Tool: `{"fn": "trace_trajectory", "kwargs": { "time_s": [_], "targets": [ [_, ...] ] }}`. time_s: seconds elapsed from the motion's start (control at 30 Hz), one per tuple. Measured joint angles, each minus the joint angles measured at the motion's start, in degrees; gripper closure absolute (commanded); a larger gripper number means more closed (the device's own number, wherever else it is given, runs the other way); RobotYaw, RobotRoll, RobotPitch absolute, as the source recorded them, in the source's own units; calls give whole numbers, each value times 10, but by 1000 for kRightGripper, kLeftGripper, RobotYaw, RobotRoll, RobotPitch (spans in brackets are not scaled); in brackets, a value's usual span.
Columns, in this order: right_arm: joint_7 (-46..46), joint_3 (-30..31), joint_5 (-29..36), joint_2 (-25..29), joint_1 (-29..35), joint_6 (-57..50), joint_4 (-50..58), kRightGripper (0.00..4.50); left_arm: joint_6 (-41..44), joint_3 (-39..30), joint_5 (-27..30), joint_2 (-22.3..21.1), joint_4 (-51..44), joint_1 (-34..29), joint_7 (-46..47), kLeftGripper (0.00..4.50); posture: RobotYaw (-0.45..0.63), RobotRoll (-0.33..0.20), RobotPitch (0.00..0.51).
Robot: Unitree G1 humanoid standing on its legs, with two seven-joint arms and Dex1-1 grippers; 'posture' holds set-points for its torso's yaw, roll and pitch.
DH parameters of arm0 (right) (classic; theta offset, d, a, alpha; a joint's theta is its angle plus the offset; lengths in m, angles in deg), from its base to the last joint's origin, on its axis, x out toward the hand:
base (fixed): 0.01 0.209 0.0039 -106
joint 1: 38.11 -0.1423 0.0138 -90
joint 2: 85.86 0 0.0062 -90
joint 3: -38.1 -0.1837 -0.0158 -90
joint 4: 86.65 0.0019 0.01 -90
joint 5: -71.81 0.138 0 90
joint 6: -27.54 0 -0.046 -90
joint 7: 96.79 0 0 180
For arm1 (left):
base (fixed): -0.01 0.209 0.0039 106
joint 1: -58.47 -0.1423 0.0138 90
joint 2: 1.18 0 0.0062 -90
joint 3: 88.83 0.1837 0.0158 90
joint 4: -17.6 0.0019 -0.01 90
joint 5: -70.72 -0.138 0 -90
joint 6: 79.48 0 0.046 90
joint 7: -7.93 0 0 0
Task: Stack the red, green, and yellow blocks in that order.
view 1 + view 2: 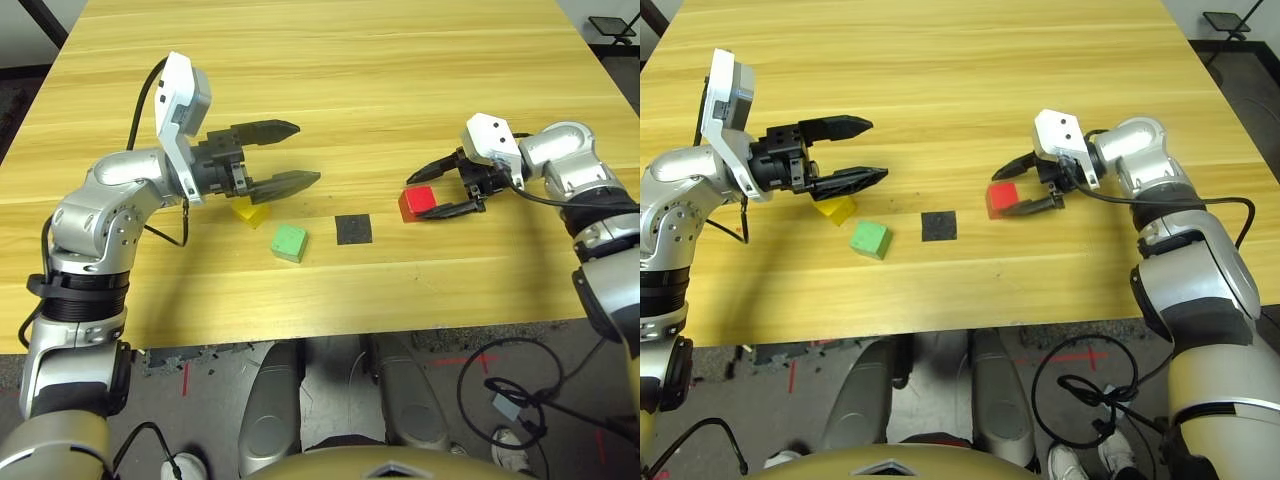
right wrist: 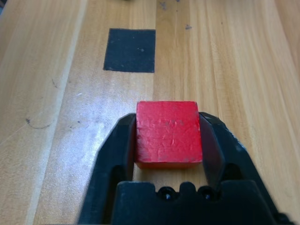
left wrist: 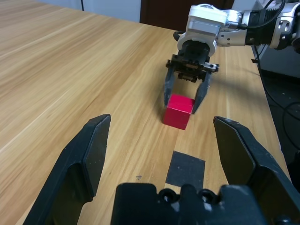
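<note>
Green block (image 1: pixel 290 243) sits nearest, left of the frame's centre on the wooden table (image 1: pixel 300 300). Just beside it, near the middle, lies a black square patch (image 1: pixel 353 229). Right of centre, the right gripper (image 1: pixel 414 199) has its jaws closed on the red block (image 1: pixel 411 204). Slightly farther, left of the green one, is the yellow block (image 1: pixel 250 213), partly hidden by the left gripper (image 1: pixel 310 151), whose jaws stand wide open and empty.
</note>
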State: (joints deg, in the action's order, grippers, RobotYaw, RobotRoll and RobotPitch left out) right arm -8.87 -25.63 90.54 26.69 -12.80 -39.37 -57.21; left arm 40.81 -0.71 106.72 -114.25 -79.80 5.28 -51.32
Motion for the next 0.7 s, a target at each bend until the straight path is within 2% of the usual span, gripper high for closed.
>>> {"fn": "trace_trajectory", "kwargs": {
  "time_s": [0.23,0.33,0.53,0.7],
  "targets": [
    [0,17,0,11,4,-41,50,2504,2,0,-2,0,0,0,4,0,239,-59,247],
    [0,17,0,7,19,-107,129,2504,4,1,-3,-1,1,5,3,0,244,-60,243],
    [22,-2,-20,-23,49,-239,279,2504,5,9,-11,-3,5,31,-8,0,260,-61,245],
    [66,-13,-51,-48,66,-284,324,2504,10,10,-18,-5,9,38,-10,0,270,-62,249]
  ]
}}
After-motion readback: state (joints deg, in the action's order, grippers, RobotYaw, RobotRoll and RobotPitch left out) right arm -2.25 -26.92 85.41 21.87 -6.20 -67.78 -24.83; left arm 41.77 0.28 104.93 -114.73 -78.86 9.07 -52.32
